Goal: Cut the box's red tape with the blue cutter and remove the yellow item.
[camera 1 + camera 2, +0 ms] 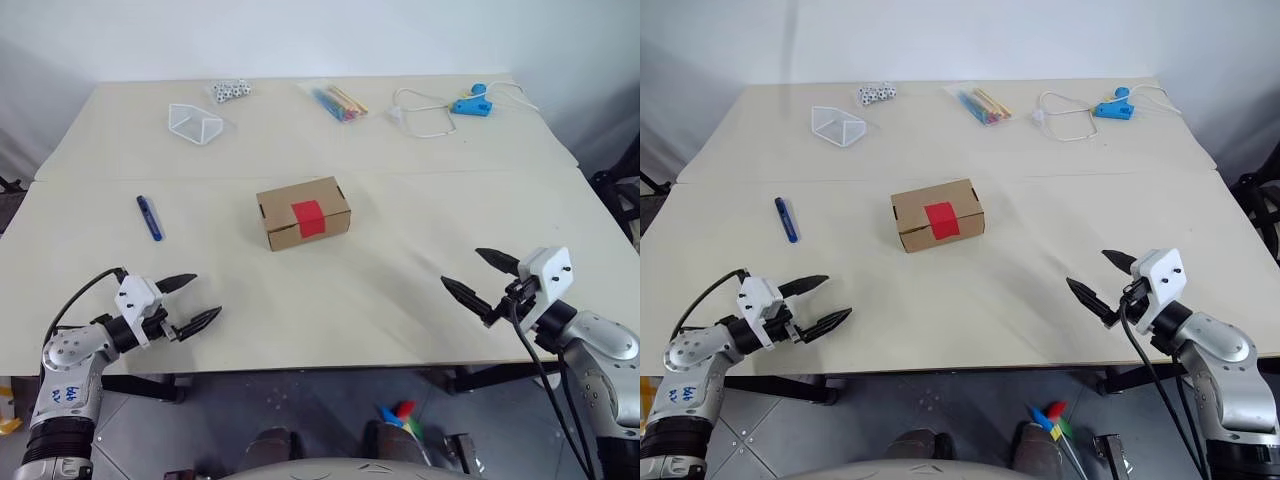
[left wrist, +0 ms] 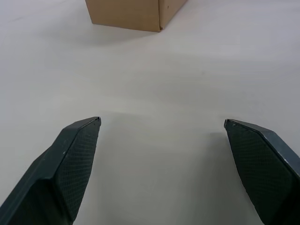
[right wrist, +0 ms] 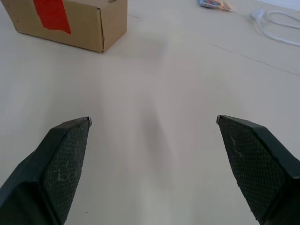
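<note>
- Both hands hung empty at the lower corners of the frame, the left hand (image 1: 187, 303) and right hand (image 1: 478, 277) each with fingers spread apart, likely poised to begin.
- The box (image 1: 303, 212) sat mid-table (image 1: 400, 300), red tape (image 1: 308, 218) facing up and toward the robot, long axis running left-right, slightly tilted.
- The blue cutter (image 1: 149, 217) lay left of the box, well apart, long axis near-vertical in frame.
</note>
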Robot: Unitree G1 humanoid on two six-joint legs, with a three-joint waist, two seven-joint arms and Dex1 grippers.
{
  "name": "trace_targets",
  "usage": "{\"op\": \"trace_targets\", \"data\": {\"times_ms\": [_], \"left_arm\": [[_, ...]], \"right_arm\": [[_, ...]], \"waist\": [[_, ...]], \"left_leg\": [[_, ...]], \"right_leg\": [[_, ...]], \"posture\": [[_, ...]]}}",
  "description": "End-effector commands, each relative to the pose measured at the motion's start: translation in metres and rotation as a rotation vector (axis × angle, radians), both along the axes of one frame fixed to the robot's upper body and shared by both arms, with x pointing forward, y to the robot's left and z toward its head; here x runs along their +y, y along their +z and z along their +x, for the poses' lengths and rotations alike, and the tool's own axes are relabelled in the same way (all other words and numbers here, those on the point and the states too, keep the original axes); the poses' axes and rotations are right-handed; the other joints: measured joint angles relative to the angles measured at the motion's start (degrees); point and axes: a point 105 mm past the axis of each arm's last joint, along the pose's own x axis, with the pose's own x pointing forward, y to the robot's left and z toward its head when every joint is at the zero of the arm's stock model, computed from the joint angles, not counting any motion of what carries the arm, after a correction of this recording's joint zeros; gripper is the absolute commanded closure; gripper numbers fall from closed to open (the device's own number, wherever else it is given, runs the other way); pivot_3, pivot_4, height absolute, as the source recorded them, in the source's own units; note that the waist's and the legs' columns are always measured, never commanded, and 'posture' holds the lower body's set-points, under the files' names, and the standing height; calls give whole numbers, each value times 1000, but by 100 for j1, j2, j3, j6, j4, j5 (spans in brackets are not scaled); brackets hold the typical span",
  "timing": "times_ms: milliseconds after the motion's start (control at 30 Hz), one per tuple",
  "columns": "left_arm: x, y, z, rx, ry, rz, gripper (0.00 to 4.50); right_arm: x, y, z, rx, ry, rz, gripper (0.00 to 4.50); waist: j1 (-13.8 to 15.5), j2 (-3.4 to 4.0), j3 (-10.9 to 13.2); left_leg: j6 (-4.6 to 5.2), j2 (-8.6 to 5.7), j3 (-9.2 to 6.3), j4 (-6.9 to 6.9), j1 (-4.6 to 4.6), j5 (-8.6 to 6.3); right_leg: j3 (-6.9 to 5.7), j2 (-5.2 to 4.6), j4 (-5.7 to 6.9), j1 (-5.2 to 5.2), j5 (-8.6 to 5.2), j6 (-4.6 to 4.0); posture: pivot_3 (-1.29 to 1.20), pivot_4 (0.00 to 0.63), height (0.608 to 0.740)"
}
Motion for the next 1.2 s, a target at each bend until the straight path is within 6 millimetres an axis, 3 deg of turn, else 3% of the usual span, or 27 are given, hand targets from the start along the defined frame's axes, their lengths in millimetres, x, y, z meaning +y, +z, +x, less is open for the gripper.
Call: {"op": "trace_targets", "data": {"times_ms": [33,367,467,633,667,767,900,1067,1167,1200], "left_arm": [[2,14,0,-49,13,-1,32],[2,31,20,15,176,-30,32],[0,30,24,37,182,-13,32],[2,50,34,-72,182,-36,32],[3,49,36,-60,191,-23,0],[3,49,43,-38,204,-9,640],[0,52,56,-22,227,-14,1877],[-12,51,69,-21,217,-24,3489],[-18,52,77,-21,210,-34,4430],[-19,52,79,-21,210,-36,4472]], "right_arm": [[-9,14,-1,-56,-26,-14,0],[-23,31,18,-40,-186,-26,0],[-20,38,25,-44,-179,-46,0],[-15,56,40,-94,-172,-55,0],[-14,59,42,-99,-167,-47,381],[-7,63,51,-88,-137,-35,1255],[-3,66,71,-13,-150,3,2693],[18,56,95,86,-92,-9,4483],[25,51,111,128,-88,-19,4500],[27,50,115,136,-89,-22,4500]], "waist": [[-1,-1,1],[0,-8,5],[1,-8,5],[0,-19,11],[1,-19,12],[-4,-19,12],[-10,-30,18],[-14,-33,20],[-17,-38,23],[-13,-39,24]], "left_leg": [[0,0,0,0,0,0],[-1,2,-1,6,0,1],[-1,-1,-1,4,0,1],[-4,-6,3,8,-4,2],[-4,-6,3,9,-4,2],[-4,-12,3,9,-4,3],[-6,-12,3,9,-6,3],[-7,-11,2,11,-6,4],[-8,-13,3,11,-9,5],[-8,-13,2,11,-10,5]], "right_leg": [[0,0,0,0,0,0],[4,1,5,0,0,0],[4,2,4,-1,0,0],[4,6,4,-4,0,0],[4,6,4,-4,0,0],[4,7,5,-4,0,0],[3,11,5,-4,0,0],[2,12,10,-4,0,0],[2,12,9,-5,0,0],[1,12,9,-6,0,0]], "posture": [[0,150,740],[0,150,740],[0,150,740],[0,150,740],[0,150,740],[0,150,740],[0,150,740],[0,150,740],[0,150,740],[0,150,740]]}}
